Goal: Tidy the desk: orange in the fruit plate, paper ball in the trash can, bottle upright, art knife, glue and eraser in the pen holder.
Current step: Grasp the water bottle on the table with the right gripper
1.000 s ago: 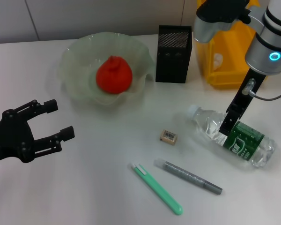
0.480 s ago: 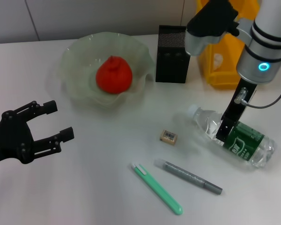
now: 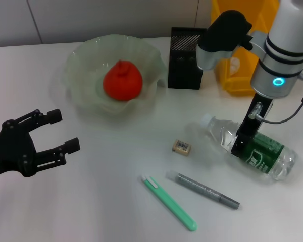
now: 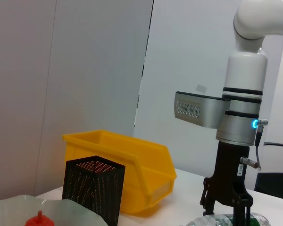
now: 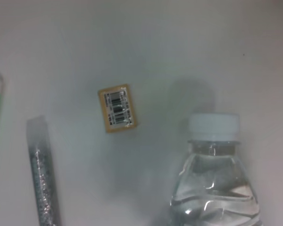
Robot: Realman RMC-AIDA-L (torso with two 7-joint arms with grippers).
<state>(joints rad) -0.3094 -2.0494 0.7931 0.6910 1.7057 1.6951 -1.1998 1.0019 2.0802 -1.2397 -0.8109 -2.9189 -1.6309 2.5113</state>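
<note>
The clear bottle (image 3: pixel 255 148) lies on its side at the right of the table, its white cap (image 3: pixel 206 120) pointing left. My right gripper (image 3: pixel 241 144) reaches down onto the bottle's body near the green label, and its fingers (image 4: pixel 209 201) are open astride the bottle (image 4: pixel 217 220). The orange (image 3: pixel 122 80) sits in the pale green fruit plate (image 3: pixel 81 55). The beige eraser (image 3: pixel 182 146) lies mid-table, left of the bottle. Nearer the front lie the green art knife (image 3: pixel 169 203) and the grey glue stick (image 3: pixel 203 190). I cannot make out the paper ball. At the far left my left gripper (image 3: pixel 66 129) hangs open.
The black mesh pen holder (image 3: pixel 187 58) stands behind the eraser, and the yellow trash can (image 3: pixel 232 78) stands to its right, partly behind my right arm. The right wrist view shows the eraser (image 5: pixel 117 108), the bottle's cap (image 5: pixel 213 127) and the glue stick (image 5: pixel 42 179).
My right arm has come down a little, its gripper now on the bottle. The left arm and the desk items have not moved.
</note>
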